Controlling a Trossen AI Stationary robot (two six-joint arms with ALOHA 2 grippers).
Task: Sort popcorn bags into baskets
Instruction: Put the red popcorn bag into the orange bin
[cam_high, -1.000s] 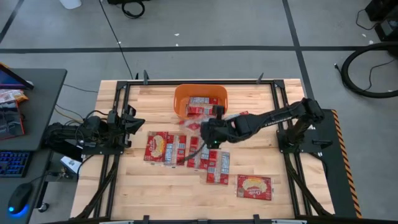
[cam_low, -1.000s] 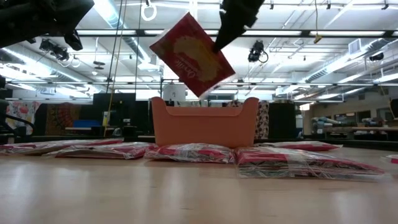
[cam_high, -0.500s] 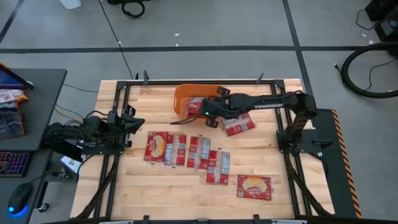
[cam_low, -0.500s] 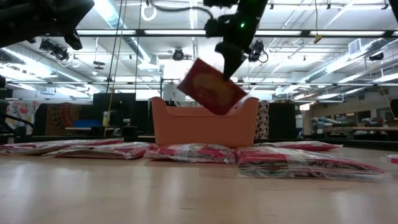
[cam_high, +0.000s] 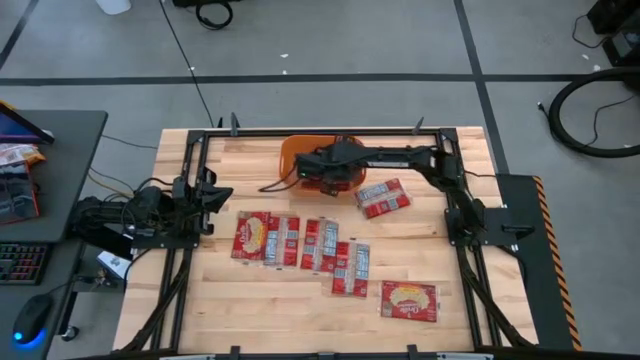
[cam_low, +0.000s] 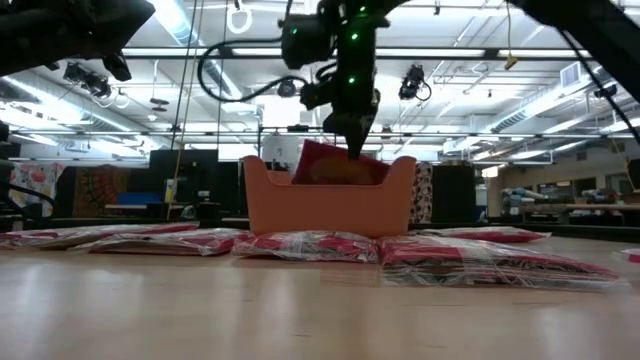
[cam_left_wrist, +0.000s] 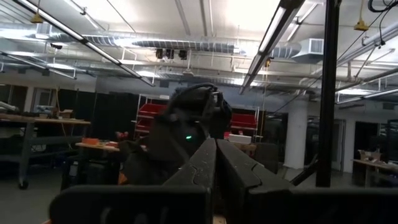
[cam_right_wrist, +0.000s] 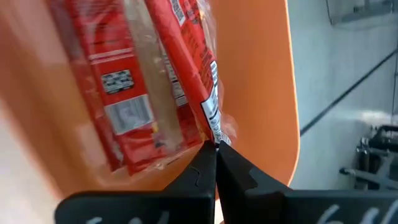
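Since a moment ago the right arm has swung across from the middle of the table, and its pincer (cam_high: 325, 175) now sits over the orange tub (cam_high: 290, 160) at the far side, carrying a popcorn bag (cam_low: 338, 165) down into it. From table height that bag pokes up tilted just above the tub's rim (cam_low: 262, 172), hanging right below the pincer. The wrist camera shows the fingertips (cam_right_wrist: 205, 163) pressed together on the crimped edge of the bag (cam_right_wrist: 186, 56), with another packet (cam_right_wrist: 118, 106) lying flat on the orange floor underneath.

Just beside the pincer, toward the right arm's base, one loose bag (cam_high: 383, 197) lies on the wood. Nearer the front, a row of packets (cam_high: 300, 243) stretches across the tabletop, and one more (cam_high: 408, 299) sits well apart at the front right.

Left pincer (cam_high: 212, 195) is parked off at the left edge, fingers (cam_left_wrist: 205, 168) closed on nothing.
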